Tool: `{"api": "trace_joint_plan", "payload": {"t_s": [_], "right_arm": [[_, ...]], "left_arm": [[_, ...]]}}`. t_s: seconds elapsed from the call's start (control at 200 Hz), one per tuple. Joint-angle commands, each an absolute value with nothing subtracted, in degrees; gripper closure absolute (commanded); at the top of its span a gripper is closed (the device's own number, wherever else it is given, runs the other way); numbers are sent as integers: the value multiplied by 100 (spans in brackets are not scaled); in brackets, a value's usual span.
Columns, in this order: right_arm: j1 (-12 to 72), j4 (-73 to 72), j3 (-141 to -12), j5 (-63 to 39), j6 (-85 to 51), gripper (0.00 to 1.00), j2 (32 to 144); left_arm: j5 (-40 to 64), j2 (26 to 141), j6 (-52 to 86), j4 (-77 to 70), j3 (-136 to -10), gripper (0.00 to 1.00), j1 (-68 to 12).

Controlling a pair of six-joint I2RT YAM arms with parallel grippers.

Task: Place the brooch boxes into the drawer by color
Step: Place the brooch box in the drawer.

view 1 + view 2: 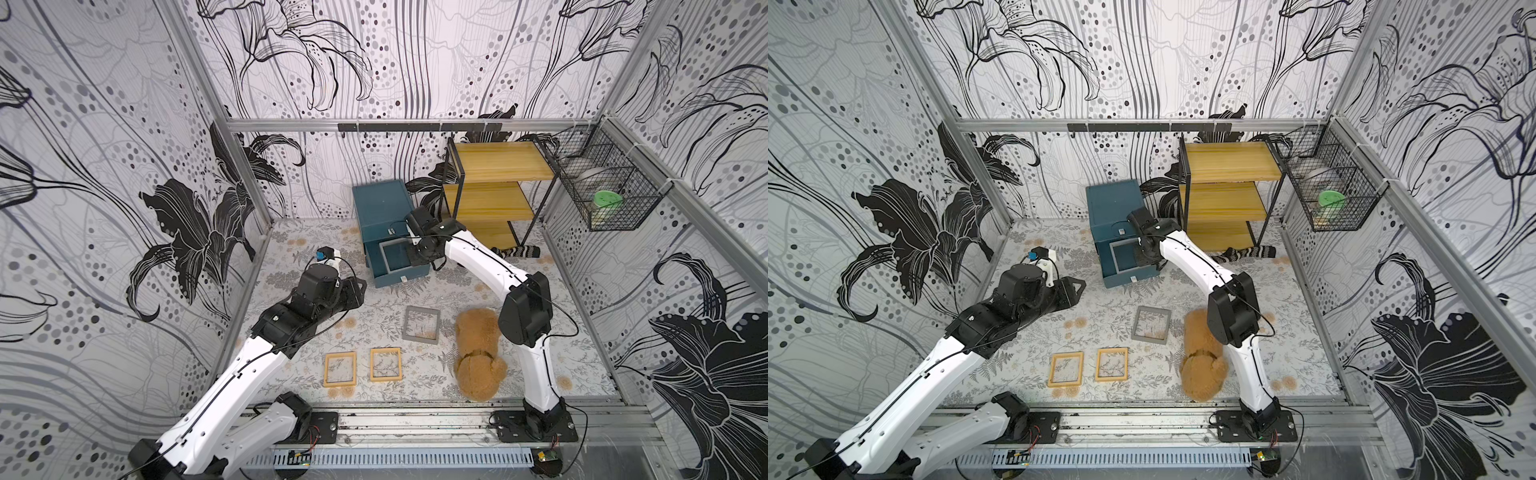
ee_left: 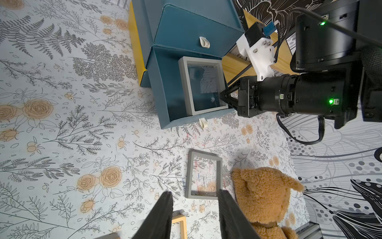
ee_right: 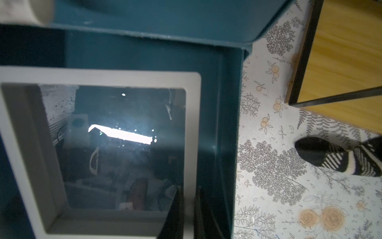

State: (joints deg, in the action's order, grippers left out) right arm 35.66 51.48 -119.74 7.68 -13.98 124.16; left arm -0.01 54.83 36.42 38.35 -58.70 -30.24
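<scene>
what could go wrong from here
The right hand is shut on the rim of the grey square frame box, close to the teal drawer's side wall; opening may knock that wall, or the box may lift out with it. The other grey box lies beside the brown teddy bear, which could snag.

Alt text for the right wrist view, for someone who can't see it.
The right gripper, shut on the rim of a grey box, holds it inside the open teal drawer. A striped sock and a yellow shelf are beside it on the floral mat.
</scene>
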Motion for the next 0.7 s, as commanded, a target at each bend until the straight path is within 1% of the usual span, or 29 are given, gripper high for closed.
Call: {"api": "trace_joint_plan", "payload": {"t_s": [0.0, 0.421, 0.616, 0.696], "right_arm": [[3604, 5259, -12224, 770, -1307, 100, 12683], [3604, 5451, -12659, 746, -1405, 100, 13129], [3604, 5493, -12657, 799, -1459, 100, 13219], [3604, 5506, -12703, 795, -1463, 92, 13257]], "left_arm": [[-4, 5515, 3674, 3740, -5963, 59, -3045], [15, 5484, 3705, 3729, -5923, 59, -3042], [35, 5517, 3692, 3697, -5933, 59, -3041], [41, 5517, 3690, 3700, -5933, 59, -3048]]}}
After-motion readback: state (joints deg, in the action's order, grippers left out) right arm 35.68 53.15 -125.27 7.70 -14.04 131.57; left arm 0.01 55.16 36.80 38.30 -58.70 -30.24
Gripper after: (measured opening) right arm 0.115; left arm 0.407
